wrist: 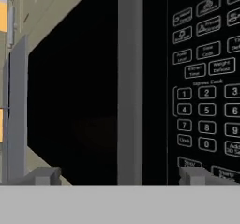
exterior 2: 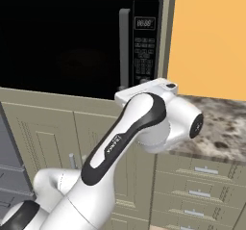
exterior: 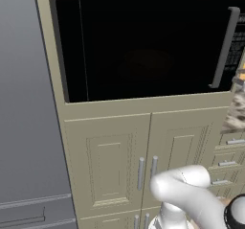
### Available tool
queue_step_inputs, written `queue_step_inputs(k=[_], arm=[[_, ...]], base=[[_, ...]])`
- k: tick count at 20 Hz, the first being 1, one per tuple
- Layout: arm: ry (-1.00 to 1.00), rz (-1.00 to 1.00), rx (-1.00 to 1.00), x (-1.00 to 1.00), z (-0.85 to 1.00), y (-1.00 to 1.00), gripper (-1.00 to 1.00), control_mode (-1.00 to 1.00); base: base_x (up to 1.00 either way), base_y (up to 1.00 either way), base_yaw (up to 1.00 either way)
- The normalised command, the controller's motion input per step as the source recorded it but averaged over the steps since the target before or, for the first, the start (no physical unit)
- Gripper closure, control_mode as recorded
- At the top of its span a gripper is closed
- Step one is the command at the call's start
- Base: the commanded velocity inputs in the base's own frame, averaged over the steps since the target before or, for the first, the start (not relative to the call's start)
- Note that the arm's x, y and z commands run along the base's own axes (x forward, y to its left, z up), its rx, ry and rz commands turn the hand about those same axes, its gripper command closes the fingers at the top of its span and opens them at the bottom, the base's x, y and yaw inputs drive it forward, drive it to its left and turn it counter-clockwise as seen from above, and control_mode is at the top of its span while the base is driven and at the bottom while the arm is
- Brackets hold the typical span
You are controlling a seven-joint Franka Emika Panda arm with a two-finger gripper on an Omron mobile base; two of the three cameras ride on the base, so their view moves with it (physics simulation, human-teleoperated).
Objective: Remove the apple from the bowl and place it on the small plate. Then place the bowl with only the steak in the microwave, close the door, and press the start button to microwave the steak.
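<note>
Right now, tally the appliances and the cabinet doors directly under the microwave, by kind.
Microwave: 1
Tall grey appliance: 1
Beige cabinet doors directly under the microwave: 2
Total: 4

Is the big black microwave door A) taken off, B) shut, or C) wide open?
B: the door lies flat and shut across the front of the microwave, its grey bar handle standing upright beside the button panel.
</note>
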Motion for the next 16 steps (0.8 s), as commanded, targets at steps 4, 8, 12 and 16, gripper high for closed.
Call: queue_step_inputs(k=[4,8,12,16], arm=[[0.0,0.0,0.0,0.18,0.0,-0.14,-1.0,-1.0],[0.0,0.0,0.0,0.17,0.0,-0.11,-1.0,-1.0],[0.0,0.0,0.0,0.24,-0.01,0.0,-1.0,-1.0],[0.0,0.0,0.0,0.26,-0.11,-0.05,-1.0,-1.0]], base=[[0.0,0.0,0.0],[0.0,0.0,0.0],[0.0,0.0,0.0],[0.0,0.0,0.0]])
